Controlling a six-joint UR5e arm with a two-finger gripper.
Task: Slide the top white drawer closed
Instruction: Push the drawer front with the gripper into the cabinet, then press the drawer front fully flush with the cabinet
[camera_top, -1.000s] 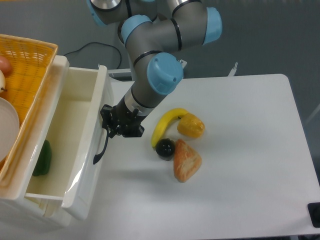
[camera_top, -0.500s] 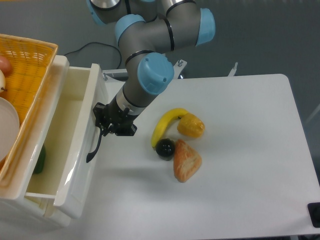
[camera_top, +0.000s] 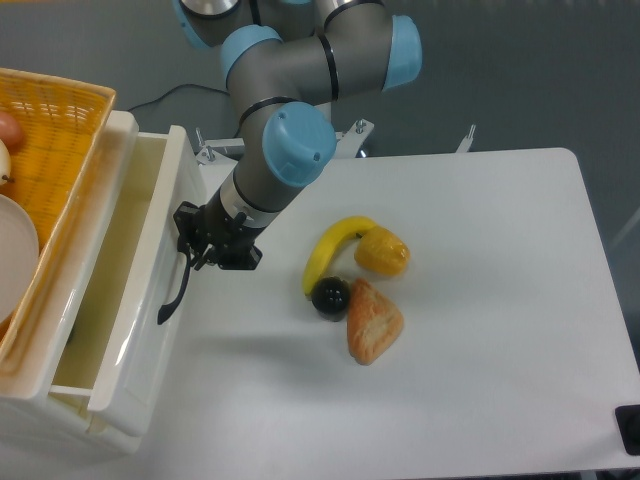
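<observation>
The glossy white plastic top drawer (camera_top: 120, 330) with its curved black handle (camera_top: 174, 290) stands partly open at the left edge of the white bench (camera_top: 480, 330), under the orange woven basket (camera_top: 45, 150). Compared with half a second ago its front panel sits further left, so the opening is narrower, and the green object that showed inside it is now out of sight. The black tool (camera_top: 213, 243) of the grey and blue arm presses against the upper part of the drawer front, right at the top of the handle; it has travelled left with the panel. Whether its fingers are parted or together cannot be told. Well right of the drawer, unmoved, lie a yellow banana (camera_top: 330, 250), an orange-yellow rounded fruit (camera_top: 382, 254), a small black ball (camera_top: 330, 296) and a brown bread roll (camera_top: 373, 322), clustered and touching.
</observation>
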